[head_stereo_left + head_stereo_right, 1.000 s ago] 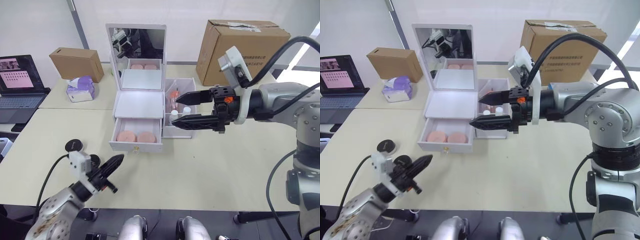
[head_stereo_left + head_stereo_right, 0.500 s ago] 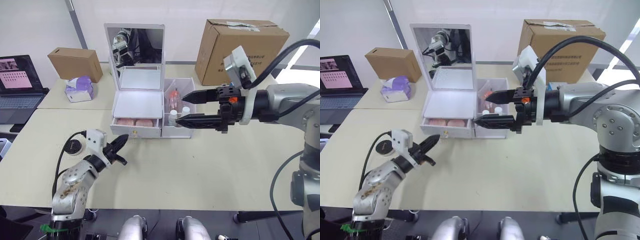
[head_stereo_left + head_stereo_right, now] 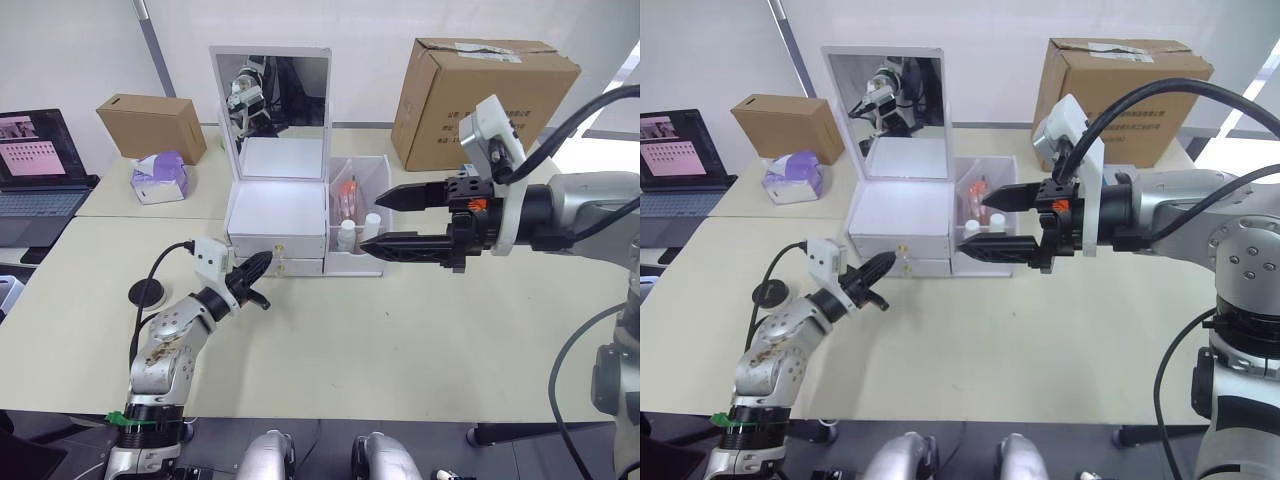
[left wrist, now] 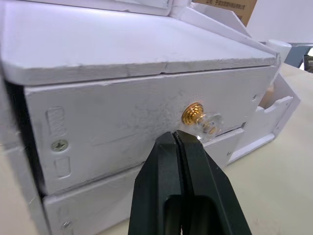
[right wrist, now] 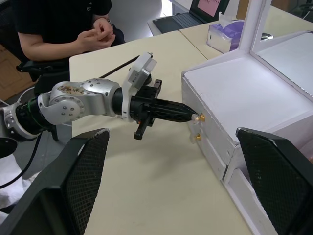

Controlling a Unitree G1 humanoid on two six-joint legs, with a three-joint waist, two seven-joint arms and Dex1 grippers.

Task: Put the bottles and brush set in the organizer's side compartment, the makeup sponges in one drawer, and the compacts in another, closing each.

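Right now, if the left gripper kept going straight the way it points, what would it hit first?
The left gripper is shut, its tips right at the upper drawer's gold knob. Going on, it would press the drawer front beside that knob.

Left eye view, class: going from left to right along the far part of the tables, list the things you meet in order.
Laptop → small cardboard box → purple tissue pack → white organizer with its mirror → side compartment holding bottles → large cardboard box.

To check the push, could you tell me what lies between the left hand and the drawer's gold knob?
Nothing: in the left wrist view the shut left hand touches the drawer front just under the gold knob.
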